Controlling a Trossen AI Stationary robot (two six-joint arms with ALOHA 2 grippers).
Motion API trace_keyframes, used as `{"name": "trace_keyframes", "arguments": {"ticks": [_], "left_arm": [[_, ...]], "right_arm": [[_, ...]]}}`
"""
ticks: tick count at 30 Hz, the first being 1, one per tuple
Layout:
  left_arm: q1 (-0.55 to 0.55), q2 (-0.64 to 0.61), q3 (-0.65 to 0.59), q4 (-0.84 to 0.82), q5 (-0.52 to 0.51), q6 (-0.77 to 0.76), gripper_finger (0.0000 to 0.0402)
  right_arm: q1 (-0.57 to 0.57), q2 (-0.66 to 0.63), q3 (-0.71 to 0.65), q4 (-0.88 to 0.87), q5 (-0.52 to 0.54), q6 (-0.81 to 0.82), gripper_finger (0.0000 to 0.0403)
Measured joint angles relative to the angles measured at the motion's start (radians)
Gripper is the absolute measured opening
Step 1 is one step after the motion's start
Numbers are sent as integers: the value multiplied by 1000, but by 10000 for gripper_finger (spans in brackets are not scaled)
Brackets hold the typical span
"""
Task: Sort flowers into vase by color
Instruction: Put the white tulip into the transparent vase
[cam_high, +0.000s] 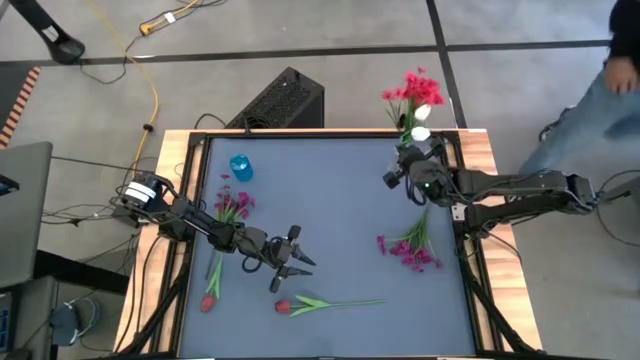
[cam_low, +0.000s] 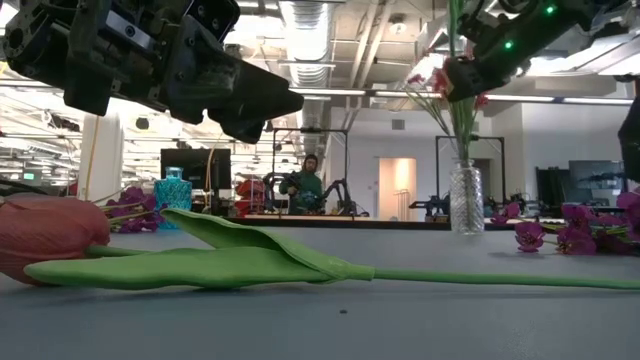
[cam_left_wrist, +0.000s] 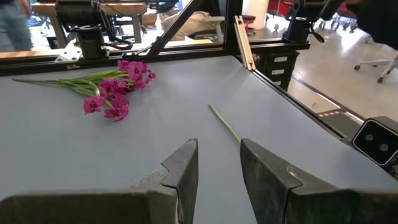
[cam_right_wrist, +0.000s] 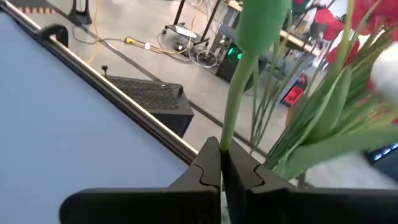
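Observation:
A clear glass vase (cam_low: 466, 200) stands at the table's far right with red and white flowers (cam_high: 412, 95) in it. My right gripper (cam_high: 412, 156) hangs just above its mouth, shut on a green stem. A red tulip (cam_high: 300, 305) lies near the front edge, and my left gripper (cam_high: 292, 260) hovers open just behind it, holding nothing. A second red tulip (cam_high: 210, 295) and a magenta flower (cam_high: 235, 205) lie at the left. A magenta spray (cam_high: 410, 250) lies at the right. A blue vase (cam_high: 240, 167) stands at the far left. My right gripper pinches one green stem (cam_right_wrist: 225, 138) between its two fingers, just below a long leaf (cam_right_wrist: 261, 25). The fingers lie across the stem, which stands nearly upright among the other stems over the vase (cam_low: 462, 130). Its bloom is out of the wrist view, so its colour cannot be told.
A black box (cam_high: 280, 100) sits on the floor beyond the table's far edge. A person (cam_high: 600, 90) stands at the far right of the table, and another sits in the room behind (cam_low: 305, 185). The middle of the grey table top (cam_high: 330, 200) is bare.

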Motion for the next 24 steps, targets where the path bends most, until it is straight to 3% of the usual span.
{"name": "trace_keyframes", "arguments": {"ticks": [9, 24], "left_arm": [[0, 0, 0, -15, -1, 2, 108], [14, 0, 0, -17, -2, 10, 108]], "right_arm": [[-39, -40, 3, -15, -87, 96, 25], [-85, -44, 150, -304, -143, 293, 25]]}}
